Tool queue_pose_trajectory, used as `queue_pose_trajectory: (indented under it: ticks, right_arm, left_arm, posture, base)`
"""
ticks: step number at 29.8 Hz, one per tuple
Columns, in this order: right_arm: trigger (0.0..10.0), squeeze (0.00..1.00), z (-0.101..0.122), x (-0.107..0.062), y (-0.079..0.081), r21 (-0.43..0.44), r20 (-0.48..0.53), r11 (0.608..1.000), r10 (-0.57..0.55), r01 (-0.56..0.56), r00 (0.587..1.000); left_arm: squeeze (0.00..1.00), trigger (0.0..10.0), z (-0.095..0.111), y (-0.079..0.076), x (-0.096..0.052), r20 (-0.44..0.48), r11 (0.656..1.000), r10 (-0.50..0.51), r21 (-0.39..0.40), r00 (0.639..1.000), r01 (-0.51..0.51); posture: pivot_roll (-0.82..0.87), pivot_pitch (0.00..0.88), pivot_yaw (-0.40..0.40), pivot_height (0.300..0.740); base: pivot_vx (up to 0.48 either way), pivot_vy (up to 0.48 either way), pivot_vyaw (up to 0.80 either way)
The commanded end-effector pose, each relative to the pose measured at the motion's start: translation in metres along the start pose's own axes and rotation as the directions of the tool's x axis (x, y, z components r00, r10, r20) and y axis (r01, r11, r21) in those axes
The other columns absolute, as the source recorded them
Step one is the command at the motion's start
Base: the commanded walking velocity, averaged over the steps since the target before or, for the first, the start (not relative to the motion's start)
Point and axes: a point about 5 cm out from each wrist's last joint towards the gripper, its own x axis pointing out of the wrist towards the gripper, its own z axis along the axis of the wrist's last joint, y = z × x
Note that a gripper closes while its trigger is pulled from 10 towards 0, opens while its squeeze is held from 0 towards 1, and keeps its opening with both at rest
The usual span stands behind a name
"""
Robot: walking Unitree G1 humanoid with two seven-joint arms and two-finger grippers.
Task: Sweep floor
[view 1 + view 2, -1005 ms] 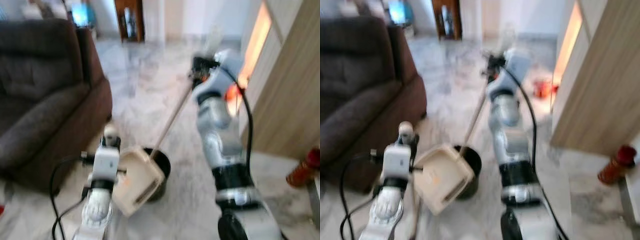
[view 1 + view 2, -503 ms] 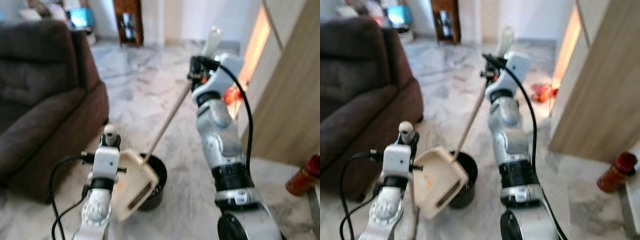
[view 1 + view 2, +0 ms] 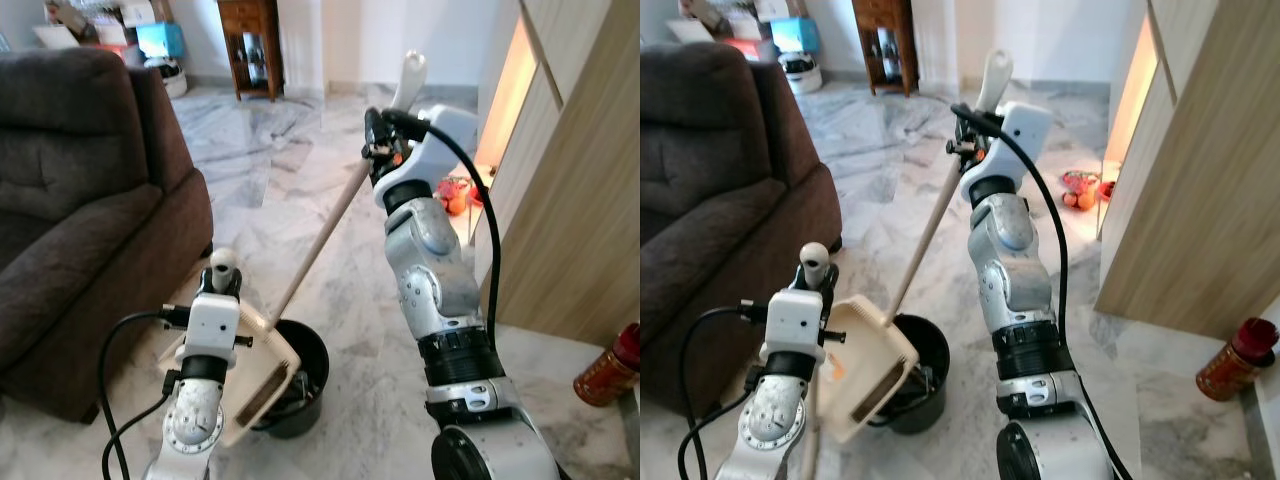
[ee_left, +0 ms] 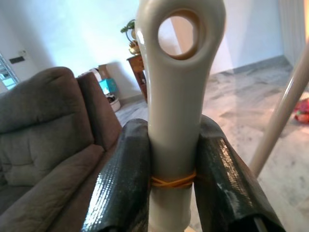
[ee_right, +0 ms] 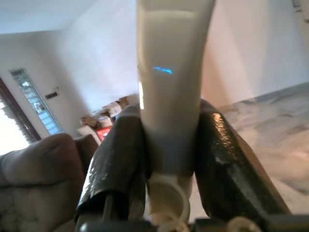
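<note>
The robot stands on a shiny marble floor (image 3: 300, 180). A big brown sofa (image 3: 80, 200) sits at about 9 o'clock from the robot.

The left gripper (image 4: 171, 164) is low, at about 7 o'clock in the head view. Its two black fingers (image 4: 120, 183) squeeze the cream broom handle (image 4: 176, 96). The handle has a round hole at its top and a yellow rubber band around it, right where the fingers pinch. The cream dustpan (image 3: 865, 370) hangs tilted, and its edge leans against the rim of a black bucket (image 3: 915, 385) on the floor in front of the robot.

The right gripper (image 5: 169, 159) is held up high, at about 1 o'clock. Its fingers (image 5: 227, 164) are closed on the dustpan handle (image 3: 920, 240), near the pale top end (image 3: 992, 75). The long stick slopes down from the gripper toward the bucket, and its low end joins the dustpan.

A wooden cupboard (image 3: 590, 200) stands at 3 o'clock. A red bottle (image 3: 1232, 360) is on the floor near it. Small orange things (image 3: 1078, 190) lie farther back by the cupboard. A dark wood cabinet (image 3: 250, 45) stands far off at 11 o'clock.
</note>
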Motion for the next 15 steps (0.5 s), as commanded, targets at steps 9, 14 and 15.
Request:
queue_pose_trajectory:
  ticks: [9,14,15]
  right_arm:
    - [10.0,0.00,0.0129,0.0020,0.0214,0.004,0.055,0.997,0.078,-0.079,0.995]
    - [10.0,0.00,0.0123,0.0016,0.0218,0.019,0.051,0.996,0.082,-0.083,0.995]
    - [10.0,0.00,0.0123,0.0016,0.0218,0.019,0.051,0.996,0.082,-0.083,0.995]
  left_arm:
    - [0.00,10.0,0.0071,0.0062,0.0030,0.041,1.000,0.017,0.017,0.999,-0.018]
    - [0.00,10.0,0.0071,0.0062,0.0028,0.041,1.000,0.016,0.017,0.999,-0.017]
    - [0.00,10.0,0.0071,0.0062,0.0028,0.041,1.000,0.016,0.017,0.999,-0.017]
  posture:
    - [-0.14,0.000,0.083,0.740]
    - [-0.14,0.000,0.084,0.740]
    - [-0.14,0.000,0.084,0.740]
  base:
    - [0.255,0.000,0.30]
    - [0.255,0.000,0.32]
    - [0.255,0.000,0.00]
